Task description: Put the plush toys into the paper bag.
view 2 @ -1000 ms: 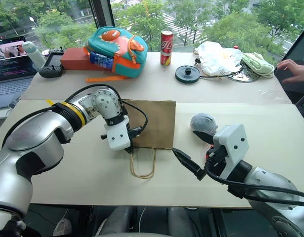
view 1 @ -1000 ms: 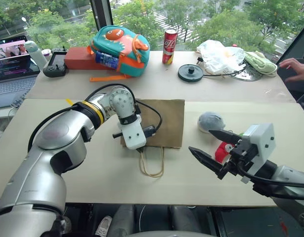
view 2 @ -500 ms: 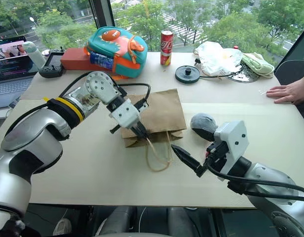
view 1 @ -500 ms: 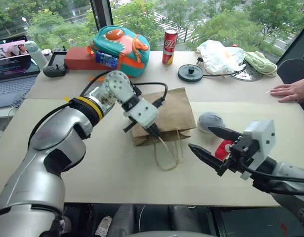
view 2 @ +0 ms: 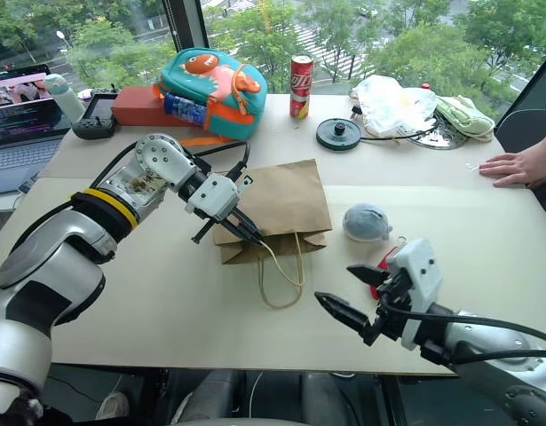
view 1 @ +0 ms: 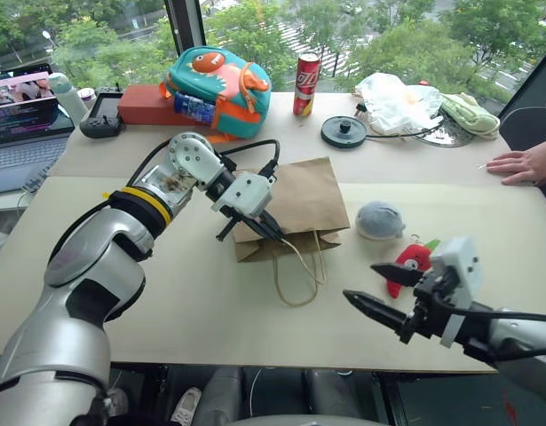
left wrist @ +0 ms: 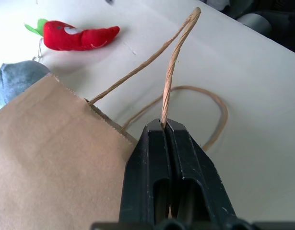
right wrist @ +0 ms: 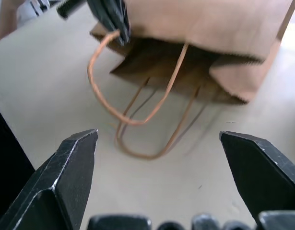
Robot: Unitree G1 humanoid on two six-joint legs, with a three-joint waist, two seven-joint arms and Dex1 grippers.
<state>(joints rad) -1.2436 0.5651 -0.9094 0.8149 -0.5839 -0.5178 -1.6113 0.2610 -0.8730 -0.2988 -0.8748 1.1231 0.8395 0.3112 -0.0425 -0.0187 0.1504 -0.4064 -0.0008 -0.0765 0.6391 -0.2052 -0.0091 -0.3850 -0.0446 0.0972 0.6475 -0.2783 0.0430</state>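
- Between the left gripper (left wrist: 165,125) jaws: one twisted-cord handle (left wrist: 175,67) of the paper bag (view 1: 301,201), pinched tight, jaws clenched with no gap.
- That handle runs up from the jaws and loops back to the bag's torn-looking top edge; the second handle (view 1: 297,277) lies slack on the surface (view 1: 201,302) in front of the bag mouth.
- Paper bag sits mid-surface, mouth end toward the robot and lifted slightly at the held side; mouth partly gaping in the right wrist view, inside dark, contents cannot be made out.
- Left gripper body covers part of the bag's left corner in the head views.
- Right gripper (view 1: 385,288) jaws spread wide, nothing between them, hovering low over the near edge of the surface, pointing toward the bag.
- Red plush toy (view 1: 409,261) just beyond the right gripper, on the surface, partly hidden behind the upper finger; green tip visible.
- Grey plush toy (view 1: 379,220) on the surface just right of the bag, near the red one, apart from it; cut off at the frame edge in the left wrist view.
- Far side: teal backpack (view 1: 216,80), red can (view 1: 305,73), white plastic bag (view 1: 393,99), black round lid (view 1: 343,131), laptop (view 1: 19,115) cut off at left.
- A person's hand (view 1: 519,165) rests flat at the right edge, arm cut off.
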